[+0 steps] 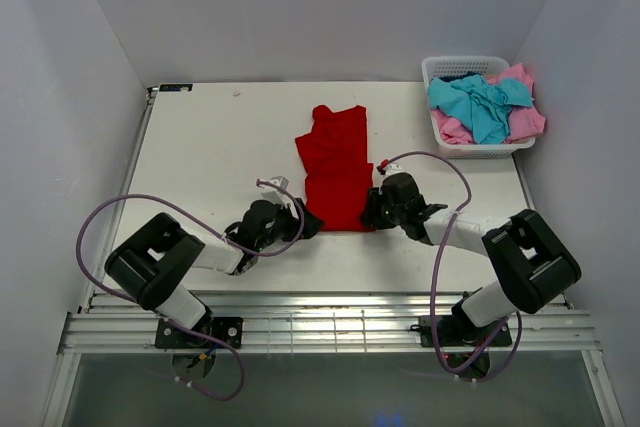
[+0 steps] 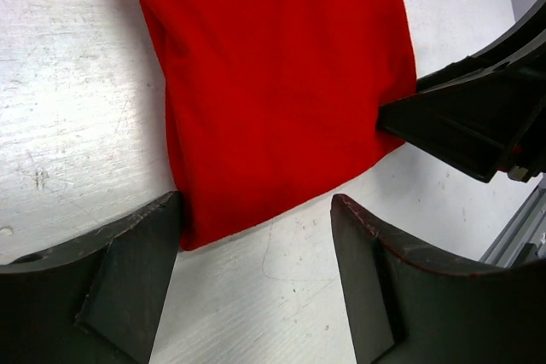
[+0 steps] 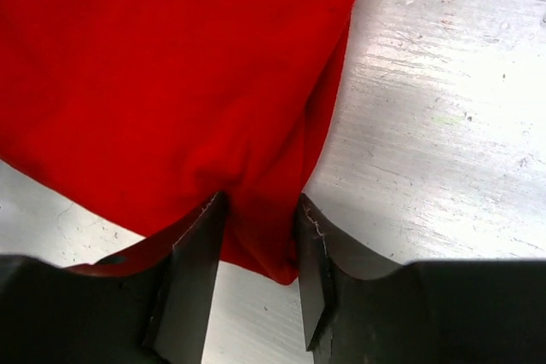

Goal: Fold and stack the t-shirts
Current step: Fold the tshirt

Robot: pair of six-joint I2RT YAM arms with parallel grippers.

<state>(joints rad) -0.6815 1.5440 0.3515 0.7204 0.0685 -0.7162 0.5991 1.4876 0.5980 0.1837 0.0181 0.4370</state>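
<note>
Since both grippers sit at the near hem of the red t-shirt (image 1: pixel 335 162), I'll start there. The left gripper (image 1: pixel 300 219) has its jaws spread wide on either side of the hem's left corner, with matte black fingers (image 2: pixel 128 270) resting on the table (image 1: pixel 210 147) and nothing gripped. The right gripper (image 1: pixel 375 209) has its jaws drawn narrow, pinching a little pucker of red cloth just in from the right corner. That tabletop is white and pretty scuffed up close.

The shirt itself lies flat mid-table as a long narrow strip, smooth soft fabric. From above, both near corners are hidden under the grippers, and I can't make out the sleeves.

Far right, a white lattice plastic basket (image 1: pixel 450 67) holds a crumpled turquoise t-shirt (image 1: pixel 480 102) on top of a pink t-shirt (image 1: pixel 525 122). They're too bunched up to count the pieces.
</note>
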